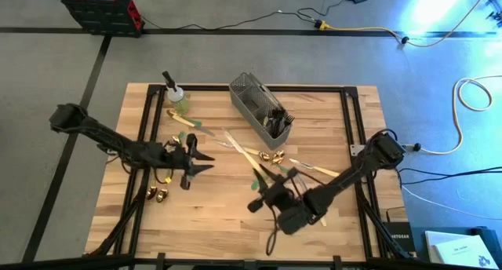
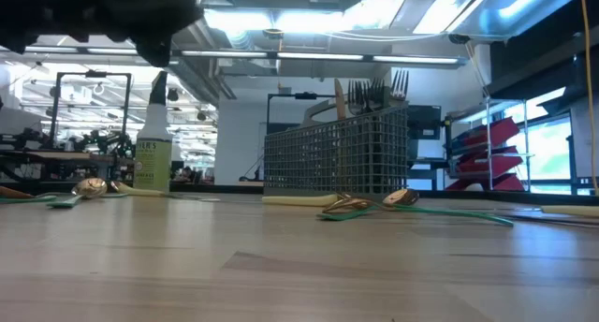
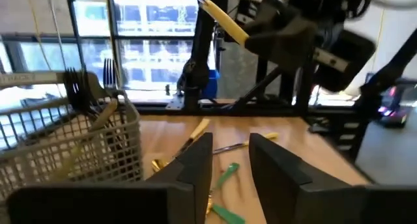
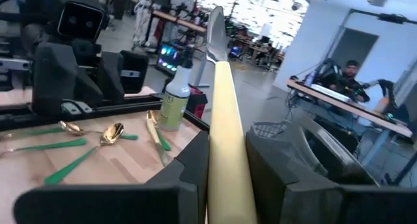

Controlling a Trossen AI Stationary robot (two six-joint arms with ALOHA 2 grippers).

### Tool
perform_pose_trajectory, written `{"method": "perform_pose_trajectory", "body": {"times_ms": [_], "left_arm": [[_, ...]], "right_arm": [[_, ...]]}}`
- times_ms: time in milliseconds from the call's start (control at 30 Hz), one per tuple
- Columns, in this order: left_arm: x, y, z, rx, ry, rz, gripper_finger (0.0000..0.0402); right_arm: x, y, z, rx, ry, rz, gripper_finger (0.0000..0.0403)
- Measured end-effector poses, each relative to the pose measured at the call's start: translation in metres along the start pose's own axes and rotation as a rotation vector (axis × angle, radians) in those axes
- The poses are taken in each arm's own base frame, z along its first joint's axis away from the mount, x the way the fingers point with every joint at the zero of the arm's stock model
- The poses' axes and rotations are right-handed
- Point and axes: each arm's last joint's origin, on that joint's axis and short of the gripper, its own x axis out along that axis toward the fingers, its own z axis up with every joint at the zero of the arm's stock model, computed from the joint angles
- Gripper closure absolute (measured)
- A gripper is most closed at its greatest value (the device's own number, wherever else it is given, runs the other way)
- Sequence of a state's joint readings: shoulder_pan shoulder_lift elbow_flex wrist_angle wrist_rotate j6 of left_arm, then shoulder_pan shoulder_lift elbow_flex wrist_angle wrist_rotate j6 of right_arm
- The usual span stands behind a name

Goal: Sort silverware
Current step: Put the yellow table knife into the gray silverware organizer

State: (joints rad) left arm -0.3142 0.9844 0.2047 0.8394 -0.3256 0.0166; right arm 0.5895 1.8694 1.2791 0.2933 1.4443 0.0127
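My right gripper (image 1: 263, 193) (image 4: 227, 152) hangs over the table's near middle, shut on a cream-handled knife (image 4: 220, 87). My left gripper (image 1: 205, 158) (image 3: 229, 142) stands open left of centre, nothing between its fingers. Loose silverware lies flat on the wood: green-handled gold spoons (image 4: 91, 136) (image 2: 346, 207), cream-handled pieces (image 1: 243, 148) and gold spoons (image 1: 159, 194). A grey mesh caddy (image 1: 259, 105) (image 2: 337, 158) stands at the far middle with dark forks (image 3: 81, 87) upright in it. My right gripper pinches the knife's cream handle (image 4: 225, 139) between its two fingers. The fingers come in level from the table's right and lie along the handle. The blade (image 4: 216, 28) sticks out past the fingertips, and the knife is lifted clear of the table.
A spray bottle (image 1: 174, 93) (image 2: 154, 153) with green liquid stands at the far left, near the table's black frame rail (image 1: 149, 113). Bare wood (image 1: 212, 215) lies along the near edge. A person sits at a desk (image 4: 348, 74) in the room beyond.
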Motion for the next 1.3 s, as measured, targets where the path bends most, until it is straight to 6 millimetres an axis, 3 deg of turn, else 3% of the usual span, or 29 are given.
{"method": "perform_pose_trajectory", "body": {"times_ms": [433,667,1033,1300], "left_arm": [[0.051,0.021,0.021,0.476,0.045,0.200,0.0315],[0.081,0.044,0.024,0.785,0.139,0.301,0.0315],[0.105,0.101,0.042,0.888,0.166,0.433,0.0315],[0.113,0.156,0.059,0.862,0.123,0.488,0.0315]], "right_arm": [[0.038,-0.006,0.002,-0.025,0.023,0.011,0.0345],[0.063,-0.026,0.016,0.012,0.030,-0.064,0.0345],[0.129,-0.061,0.014,-0.019,0.090,-0.046,0.0345],[0.142,-0.102,0.022,-0.040,0.163,-0.077,0.0345]]}}
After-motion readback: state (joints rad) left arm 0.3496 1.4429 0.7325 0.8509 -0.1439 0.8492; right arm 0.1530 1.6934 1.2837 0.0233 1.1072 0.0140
